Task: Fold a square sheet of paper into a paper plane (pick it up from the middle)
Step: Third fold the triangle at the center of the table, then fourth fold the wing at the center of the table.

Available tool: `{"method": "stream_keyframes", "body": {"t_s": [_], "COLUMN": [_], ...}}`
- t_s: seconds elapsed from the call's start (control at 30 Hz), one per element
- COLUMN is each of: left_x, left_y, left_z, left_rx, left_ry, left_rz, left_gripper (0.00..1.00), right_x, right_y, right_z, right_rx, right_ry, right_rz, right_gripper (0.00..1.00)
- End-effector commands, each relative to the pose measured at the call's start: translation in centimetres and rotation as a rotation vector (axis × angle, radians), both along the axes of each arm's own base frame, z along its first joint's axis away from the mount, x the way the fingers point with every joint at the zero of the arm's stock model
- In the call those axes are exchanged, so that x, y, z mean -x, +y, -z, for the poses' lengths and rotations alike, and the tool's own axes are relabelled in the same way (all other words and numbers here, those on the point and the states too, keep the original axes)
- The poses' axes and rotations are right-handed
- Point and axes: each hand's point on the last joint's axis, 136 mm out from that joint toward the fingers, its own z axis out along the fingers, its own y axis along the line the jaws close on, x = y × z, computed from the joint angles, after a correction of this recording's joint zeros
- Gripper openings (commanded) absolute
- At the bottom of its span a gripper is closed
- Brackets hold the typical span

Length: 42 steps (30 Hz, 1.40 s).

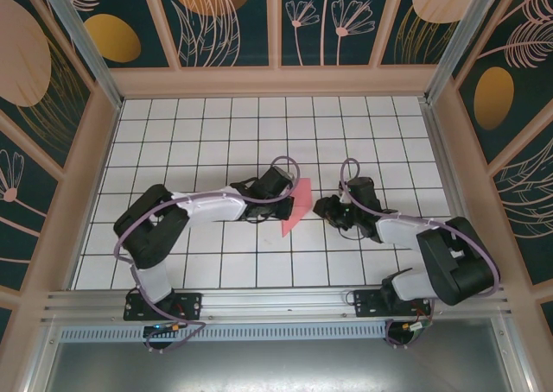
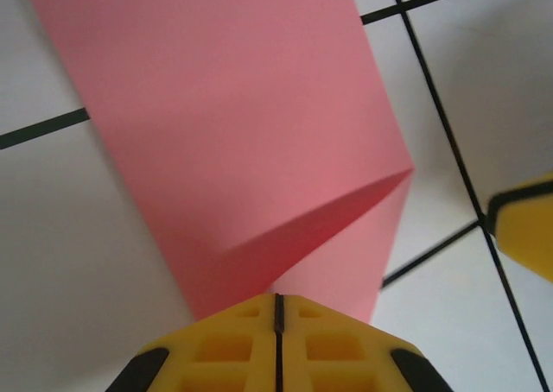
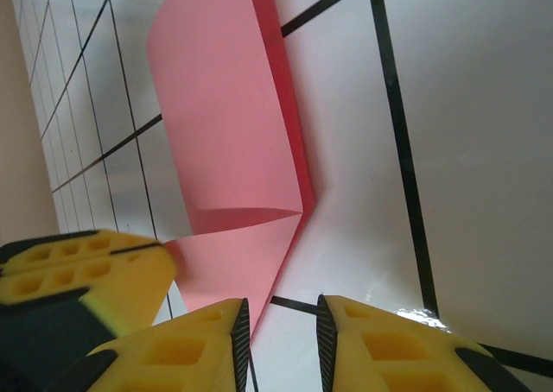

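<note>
Middle of the table (image 1: 216,133): the pink sheet of paper (image 1: 296,204) sits between the two grippers, one flap raised off the tiles.
Left gripper (image 2: 277,304): at 9 o'clock of the sheet, its yellow fingers (image 2: 226,344) pressed together and, as it looks to me, pinching the sheet's near edge.
Right gripper (image 3: 281,327): at 3 o'clock, jaws a narrow gap apart with bare table showing between them; it holds nothing.
Done: I'd say more than one fold, with a sharp crease running to a corner.
Left: nose, wings and the slim dart shape, so most of the job.
Paper: thin, matte and plain, with flat panels and crisp edges.
Table surface: glossy white tiles with black grid lines.
</note>
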Motion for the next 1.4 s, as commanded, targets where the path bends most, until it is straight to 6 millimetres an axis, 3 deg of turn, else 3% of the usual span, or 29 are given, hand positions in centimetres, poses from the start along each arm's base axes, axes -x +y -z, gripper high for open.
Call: {"method": "stream_keyframes", "body": {"t_s": [0.0, 0.1, 0.2, 0.47, 0.67, 0.97, 1.37], "left_x": [-1.0, -0.7, -0.2, 0.9, 2.0, 1.9, 1.1], "left_y": [-1.0, 0.5, 1.6, 3.4, 3.5, 3.4, 2.7], "left_z": [0.4, 1.9, 3.0, 3.9, 3.5, 3.1, 1.2], "left_rx": [0.013, -0.052, -0.097, -0.175, -0.148, -0.144, -0.091], "left_ry": [-0.005, -0.003, -0.008, -0.024, -0.019, -0.027, -0.046], "left_rz": [-0.005, -0.029, -0.015, 0.056, 0.105, 0.115, 0.059], "left_gripper": [0.07, 0.07, 0.07, 0.07, 0.07, 0.08, 0.17], "right_x": [-0.8, -0.7, -0.7, -1.4, -1.8, -2.2, -2.3], "right_y": [0.8, 1.4, 2.2, 3.9, 4.7, 4.3, 6.6], "right_z": [-1.0, -1.1, -0.9, -0.5, -0.2, 0.2, -1.6], "right_rx": [-0.043, -0.053, -0.059, -0.070, -0.086, -0.096, -0.149], "right_ry": [-0.020, -0.028, -0.017, 0.002, 0.022, 0.066, -0.027], "right_rz": [-0.007, -0.011, -0.029, -0.041, -0.031, 0.038, -0.083], "right_gripper": [0.30, 0.32, 0.40, 0.44, 0.44, 0.45, 0.41]}}
